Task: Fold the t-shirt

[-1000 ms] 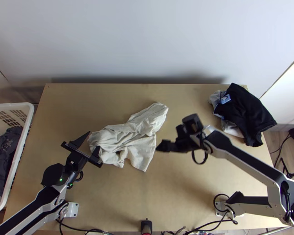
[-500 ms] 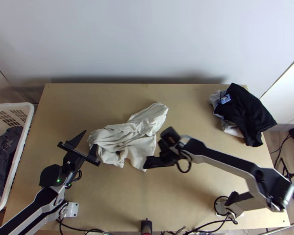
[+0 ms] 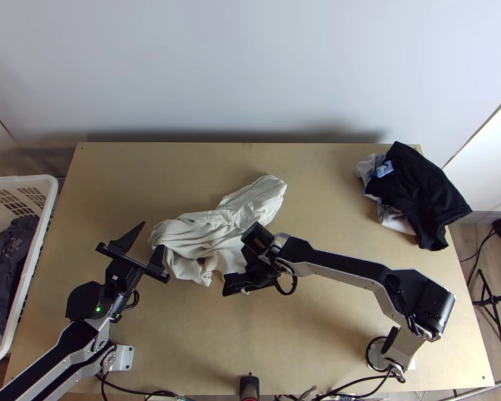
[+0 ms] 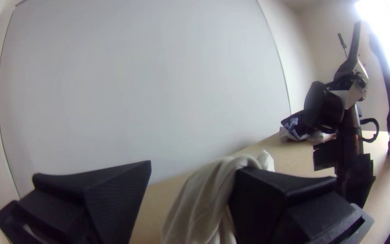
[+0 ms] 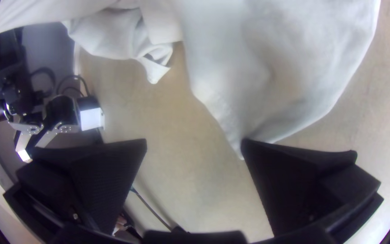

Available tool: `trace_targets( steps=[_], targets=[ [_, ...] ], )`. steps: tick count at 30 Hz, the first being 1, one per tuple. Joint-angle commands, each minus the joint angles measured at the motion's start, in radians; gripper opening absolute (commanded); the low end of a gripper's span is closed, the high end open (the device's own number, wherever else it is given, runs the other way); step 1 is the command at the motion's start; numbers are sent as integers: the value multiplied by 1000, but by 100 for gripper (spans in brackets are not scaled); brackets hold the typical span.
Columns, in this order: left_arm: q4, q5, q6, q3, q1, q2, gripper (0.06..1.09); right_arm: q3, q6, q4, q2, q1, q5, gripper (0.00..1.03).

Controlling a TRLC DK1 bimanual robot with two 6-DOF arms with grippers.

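1. Black garment (image 3: 427, 190) bunched over pale cloth (image 3: 397, 222), far right corner of worktop (image 3: 130, 174).
2. White basket (image 3: 53, 194) beside worktop, left side, dark grey clothing (image 3: 10, 257) inside.
3. Black stand (image 3: 492, 302) on floor (image 3: 465, 235), right side.
4. Pale wall (image 3: 250, 73) behind.

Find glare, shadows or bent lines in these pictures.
Left wrist view: glare from the light, upper right; the wall bows at its edges. Right wrist view: dark corners, shirt softly shaded. Top view: shadow just behind the table.

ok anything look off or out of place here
Yes, the black cloth at the far right sticks out past the edge of the table. The light shirt lies bunched, but that's expected before folding.
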Motion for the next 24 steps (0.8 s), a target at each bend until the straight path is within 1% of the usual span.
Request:
trace_targets(
  steps=[1, 7, 12, 24],
  targets=[
    [6, 0, -1, 2, 1, -5, 80, -39, -5, -1, -17, -6, 10, 97],
    [6, 0, -7, -3, -1, -4, 80, -80, 3, -3, -102, -46, 10, 96],
    [9, 0, -19, -1, -13, 7, 80, -115, 3, -1, -136, -46, 10, 96],
    [9, -2, -24, -3, 13, -8, 80, -83, -6, 16, -46, -35, 10, 96]
  ],
)
